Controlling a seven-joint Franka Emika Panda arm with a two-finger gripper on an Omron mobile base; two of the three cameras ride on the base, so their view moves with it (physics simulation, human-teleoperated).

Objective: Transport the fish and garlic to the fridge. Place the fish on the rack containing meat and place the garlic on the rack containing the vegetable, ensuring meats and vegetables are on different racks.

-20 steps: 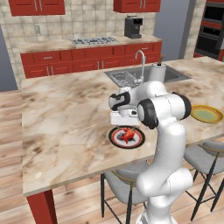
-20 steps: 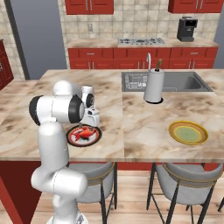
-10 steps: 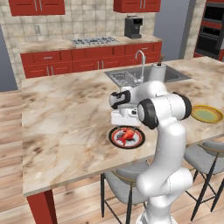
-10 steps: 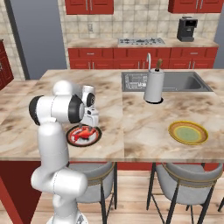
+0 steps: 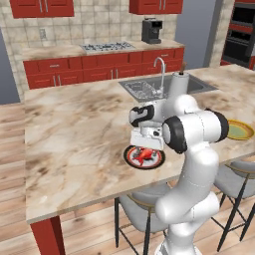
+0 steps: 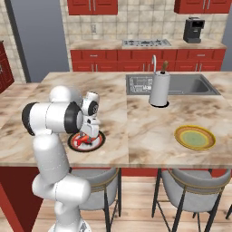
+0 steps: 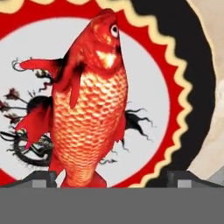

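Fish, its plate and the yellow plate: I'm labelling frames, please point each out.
fish [image 7: 89, 113]: hand view, scaly mid-body.
patterned plate [image 5: 130, 158]: left base view, dark left rim.
yellow plate [image 6: 195, 137]: right base view, greenish centre.

You're looking at a marble-topped island counter [image 5: 74, 129]; near its front edge sits a black-and-red plate [image 5: 144, 156] with the fish [image 5: 144, 154] lying on it; over by the sink [image 6: 181, 84] there's a white paper towel roll [image 6: 159, 89] standing upright; a yellow-green plate [image 6: 195, 137] sits well apart to the right
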